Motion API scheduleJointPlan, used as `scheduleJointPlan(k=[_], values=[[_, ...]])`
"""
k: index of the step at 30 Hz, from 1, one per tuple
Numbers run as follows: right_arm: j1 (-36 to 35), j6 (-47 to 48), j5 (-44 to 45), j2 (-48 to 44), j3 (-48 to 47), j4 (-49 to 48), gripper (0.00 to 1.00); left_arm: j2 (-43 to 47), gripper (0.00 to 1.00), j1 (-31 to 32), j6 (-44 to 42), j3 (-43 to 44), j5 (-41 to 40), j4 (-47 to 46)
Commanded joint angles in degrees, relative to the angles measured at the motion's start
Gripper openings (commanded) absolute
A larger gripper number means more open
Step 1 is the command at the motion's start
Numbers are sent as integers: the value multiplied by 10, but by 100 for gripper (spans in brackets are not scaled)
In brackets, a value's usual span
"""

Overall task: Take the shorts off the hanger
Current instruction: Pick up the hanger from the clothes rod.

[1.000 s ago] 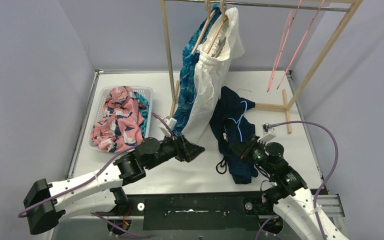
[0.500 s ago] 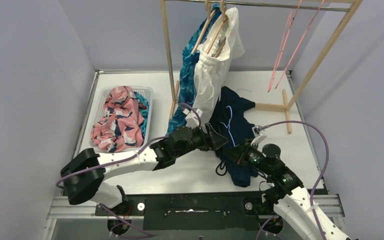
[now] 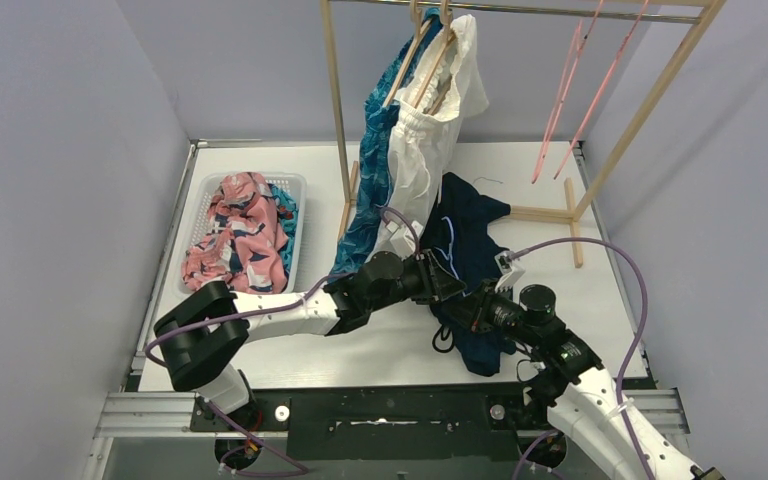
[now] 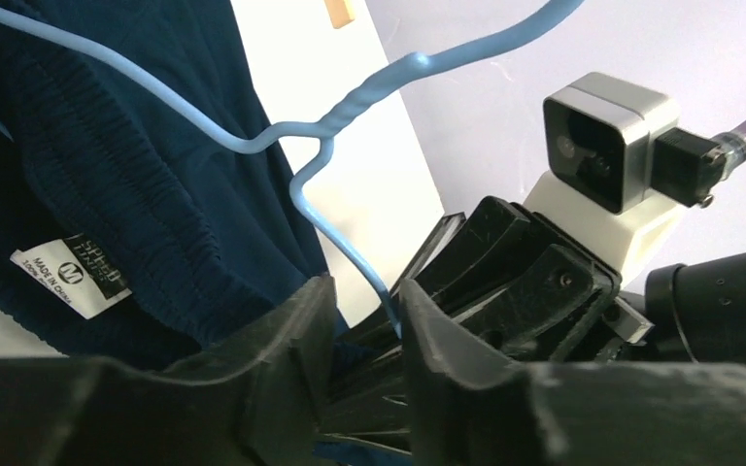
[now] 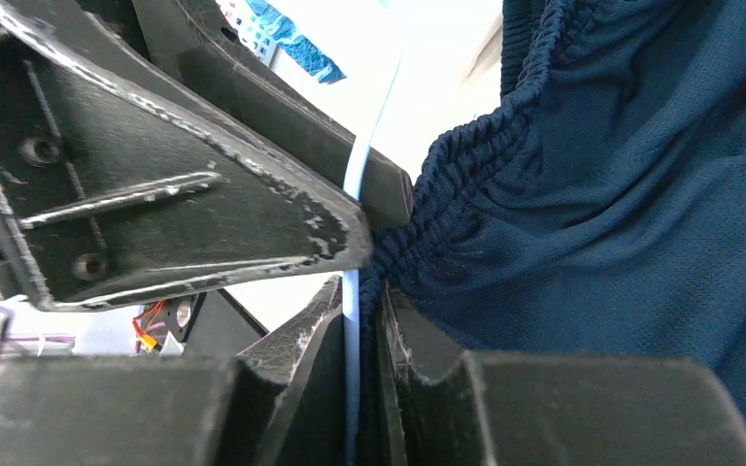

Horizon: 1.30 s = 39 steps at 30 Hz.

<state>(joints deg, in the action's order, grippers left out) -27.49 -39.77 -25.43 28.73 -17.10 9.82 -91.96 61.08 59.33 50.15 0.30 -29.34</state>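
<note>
Navy shorts lie crumpled on the table, just in front of the wooden rack, with a light blue wire hanger threaded through the waistband. The right pincer is clamped thin on that wire, and the gathered waistband is bunched right against its fingers. The left pincer sits nose to nose with it, jaws narrow. The wire runs down past one finger and navy cloth sits by the other, and I can't tell whether it's biting anything.

The trick here, I'd say: the left takes the wire only, never cloth, and the right lets go. Then the waistband comes off the hanger's shoulder, away from the rack. Catch both and the hanger just comes along.
</note>
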Motion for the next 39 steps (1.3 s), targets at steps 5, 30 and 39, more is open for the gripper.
scheduleJointPlan(k=[5,30,39], values=[[-6,-4,-28,-20,-18,-50,12,0,16,2,-49,35,48,-8],[-5,10,146,-83,-163,158,55,47,0,-4,-120,35,91,47],[-5,4,205,-50,-196,67,47,56,0,-3,-132,27,119,66]])
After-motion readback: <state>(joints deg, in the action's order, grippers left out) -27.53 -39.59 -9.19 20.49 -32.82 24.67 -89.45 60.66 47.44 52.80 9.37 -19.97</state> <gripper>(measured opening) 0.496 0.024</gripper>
